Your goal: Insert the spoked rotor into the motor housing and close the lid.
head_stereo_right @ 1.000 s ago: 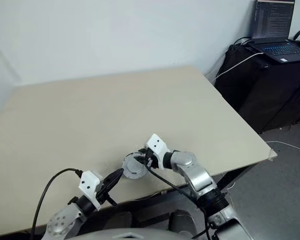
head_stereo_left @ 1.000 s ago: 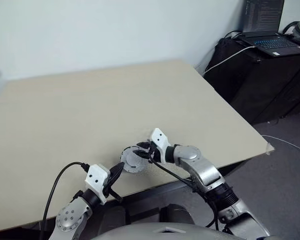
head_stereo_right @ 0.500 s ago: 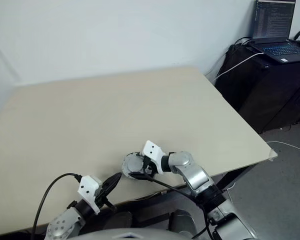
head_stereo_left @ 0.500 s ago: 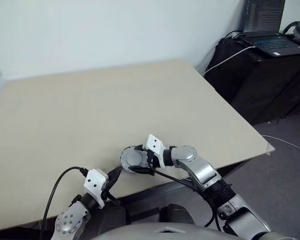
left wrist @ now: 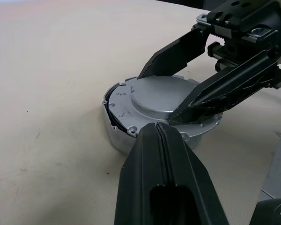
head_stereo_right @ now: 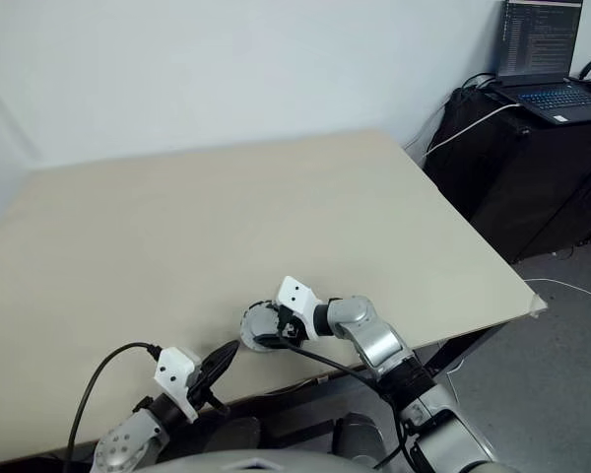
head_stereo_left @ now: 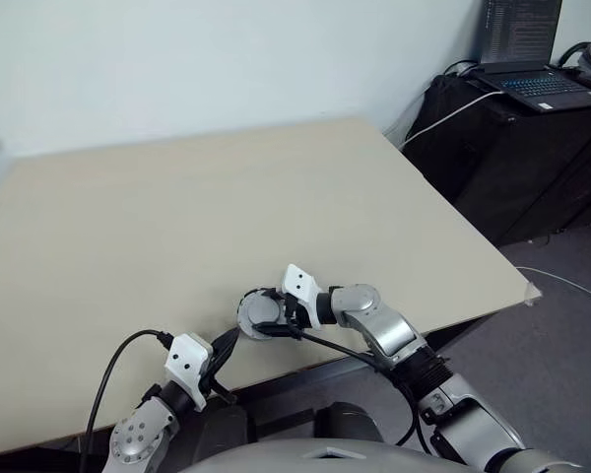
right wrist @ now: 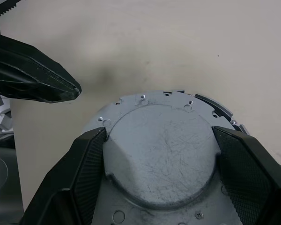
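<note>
Right pincer (right wrist: 157,154) spread wide, its 2 black fingers (right wrist: 86,164) straddling the raised hub of the round silvery grey lid (left wrist: 161,101), pads just beside it rather than clearly clamping. Left pincer (left wrist: 161,136) shut, tip at the lid's near rim. Lid seated plain face up on the motor housing near the front edge of the beige worktop (head_stereo_left: 227,197). Risks, as judged: lid cocked or half-seated if pressed off-centre; sideways nudge from the shut tip sliding the stack toward the edge.

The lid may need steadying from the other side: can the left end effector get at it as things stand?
Probably yes: the left end effector, shut, sits right at the lid's near edge, while the right one straddles the top.
</note>
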You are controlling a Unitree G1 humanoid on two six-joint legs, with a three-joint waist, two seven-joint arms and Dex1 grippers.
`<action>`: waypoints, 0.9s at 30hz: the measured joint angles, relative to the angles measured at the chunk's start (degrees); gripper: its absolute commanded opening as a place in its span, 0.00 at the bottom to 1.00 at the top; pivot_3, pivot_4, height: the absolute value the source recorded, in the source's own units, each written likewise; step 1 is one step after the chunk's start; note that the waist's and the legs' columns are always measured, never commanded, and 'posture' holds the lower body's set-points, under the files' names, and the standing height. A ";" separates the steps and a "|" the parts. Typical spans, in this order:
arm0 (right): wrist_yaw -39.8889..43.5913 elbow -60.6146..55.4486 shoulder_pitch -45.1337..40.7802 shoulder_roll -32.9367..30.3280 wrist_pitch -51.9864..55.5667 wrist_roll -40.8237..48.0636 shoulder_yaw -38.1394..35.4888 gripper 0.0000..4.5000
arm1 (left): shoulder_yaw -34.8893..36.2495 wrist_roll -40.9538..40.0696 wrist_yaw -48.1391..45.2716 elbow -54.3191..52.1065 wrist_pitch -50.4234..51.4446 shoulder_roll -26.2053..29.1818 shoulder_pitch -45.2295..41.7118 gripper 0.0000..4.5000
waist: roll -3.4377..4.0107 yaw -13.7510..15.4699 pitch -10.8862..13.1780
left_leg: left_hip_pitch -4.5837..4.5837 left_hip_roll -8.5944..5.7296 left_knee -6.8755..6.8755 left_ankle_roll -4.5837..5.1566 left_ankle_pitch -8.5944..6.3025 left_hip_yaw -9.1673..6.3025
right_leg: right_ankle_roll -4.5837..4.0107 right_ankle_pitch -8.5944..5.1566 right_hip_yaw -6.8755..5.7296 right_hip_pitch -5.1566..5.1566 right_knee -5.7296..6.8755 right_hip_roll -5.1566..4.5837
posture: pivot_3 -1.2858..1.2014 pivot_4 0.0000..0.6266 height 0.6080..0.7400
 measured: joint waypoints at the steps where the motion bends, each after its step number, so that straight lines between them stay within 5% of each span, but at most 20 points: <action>1: -0.10 0.00 0.01 0.00 0.00 0.01 -0.02 0.73 | -0.07 0.03 0.22 -0.19 0.18 -0.03 0.05 0.00 | 0.00 0.00 0.00 | 0.00 0.00 0.00 0.00 0.00 0.00 | 0.00 0.00 0.00 0.00 0.00 0.00 | 0.52 0.00 1.00; 27: -4.92 0.34 2.40 2.01 -4.94 -2.79 -0.75 0.73 | -1.04 0.48 1.74 -7.21 7.74 0.03 0.29 0.00 | 0.03 -0.02 0.02 | 0.00 -0.01 0.00 0.00 0.00 0.01 | 0.01 0.00 0.02 -0.01 0.00 0.00 | 0.52 0.00 1.00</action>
